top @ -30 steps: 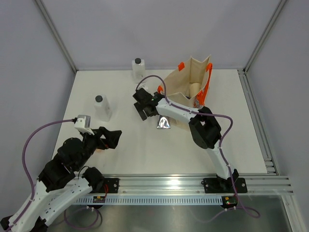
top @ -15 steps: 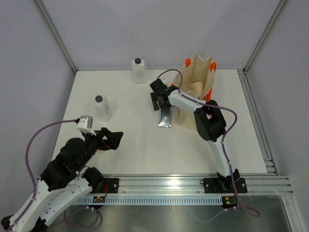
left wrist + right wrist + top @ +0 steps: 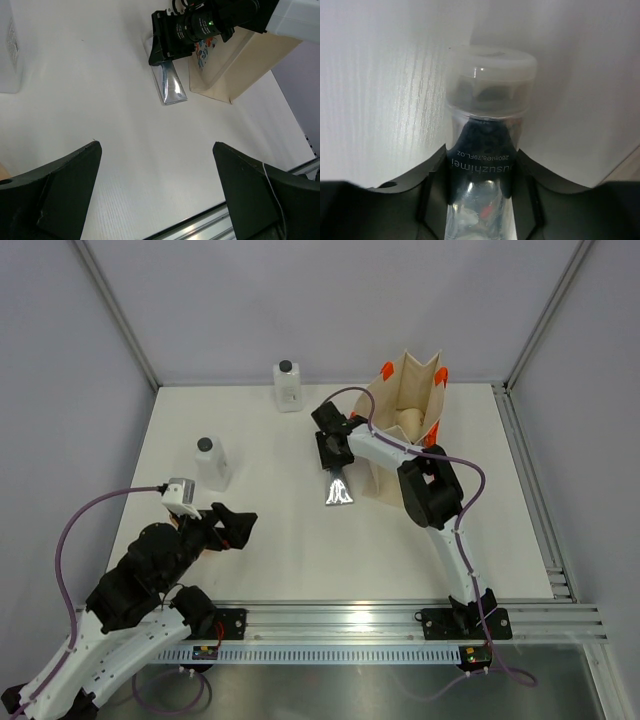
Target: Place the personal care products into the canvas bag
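Where the silver tube (image 3: 337, 490) lay on the matte white table (image 3: 300, 560), our right jaws pinched its glossy body below the translucent round cap (image 3: 490, 82); our left jaws gaped apart.

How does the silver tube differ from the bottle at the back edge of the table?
The tube lies flat; the bottle stands upright. The tube is silver with a clear cap; the bottle is clear with a black cap. Jaws of the right arm flank the tube; nothing touches the bottle. Both rest on the table.
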Robot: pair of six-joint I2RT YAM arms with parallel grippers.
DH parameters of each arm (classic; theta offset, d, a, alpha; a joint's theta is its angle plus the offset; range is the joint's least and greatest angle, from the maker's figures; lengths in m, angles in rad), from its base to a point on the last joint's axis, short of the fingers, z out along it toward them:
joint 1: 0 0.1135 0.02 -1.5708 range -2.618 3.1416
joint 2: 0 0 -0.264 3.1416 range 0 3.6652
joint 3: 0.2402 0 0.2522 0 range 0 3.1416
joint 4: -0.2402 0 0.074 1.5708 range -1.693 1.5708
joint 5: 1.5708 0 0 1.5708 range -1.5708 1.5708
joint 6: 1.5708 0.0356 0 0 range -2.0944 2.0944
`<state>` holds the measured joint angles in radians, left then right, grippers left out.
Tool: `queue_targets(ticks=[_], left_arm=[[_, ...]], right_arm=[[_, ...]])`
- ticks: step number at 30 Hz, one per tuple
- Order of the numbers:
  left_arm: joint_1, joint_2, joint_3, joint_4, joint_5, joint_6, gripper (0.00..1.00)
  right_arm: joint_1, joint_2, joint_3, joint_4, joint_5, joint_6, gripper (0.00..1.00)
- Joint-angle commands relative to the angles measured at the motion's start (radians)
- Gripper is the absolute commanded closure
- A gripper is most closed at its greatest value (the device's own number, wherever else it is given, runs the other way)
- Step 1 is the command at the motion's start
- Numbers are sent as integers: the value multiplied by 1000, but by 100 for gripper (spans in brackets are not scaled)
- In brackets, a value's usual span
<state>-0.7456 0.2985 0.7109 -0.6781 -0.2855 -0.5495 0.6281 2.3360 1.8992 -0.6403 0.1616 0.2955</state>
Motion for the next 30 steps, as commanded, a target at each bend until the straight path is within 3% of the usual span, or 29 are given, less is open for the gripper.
queue_targets(ticks=[1, 3, 6, 7, 13, 19, 25, 30], left_arm=[[0, 16, 15, 69, 28, -9, 1], [0, 17, 13, 75, 32, -7, 1], [0, 24, 19, 86, 39, -1, 1], [0, 25, 22, 87, 42, 0, 1], [0, 36, 39, 92, 57, 3, 1], [0, 30, 48, 88, 66, 0, 1], [0, 47, 50, 95, 74, 2, 1], [0, 67, 38, 127, 88, 2, 1]], right_arm=[[-5, -26, 34, -7, -56, -62, 59], [-5, -53, 32, -4, -71, -107, 73], [-5, -176, -8, 31, -160, -209, 83], [-5, -205, -32, 39, -265, -234, 87], [-5, -365, -45, 31, -649, -384, 90], [-7, -451, 44, -18, -995, -366, 90], [-92, -540, 185, 2, -897, -288, 91], [-342, -537, 274, 57, -821, -216, 92]])
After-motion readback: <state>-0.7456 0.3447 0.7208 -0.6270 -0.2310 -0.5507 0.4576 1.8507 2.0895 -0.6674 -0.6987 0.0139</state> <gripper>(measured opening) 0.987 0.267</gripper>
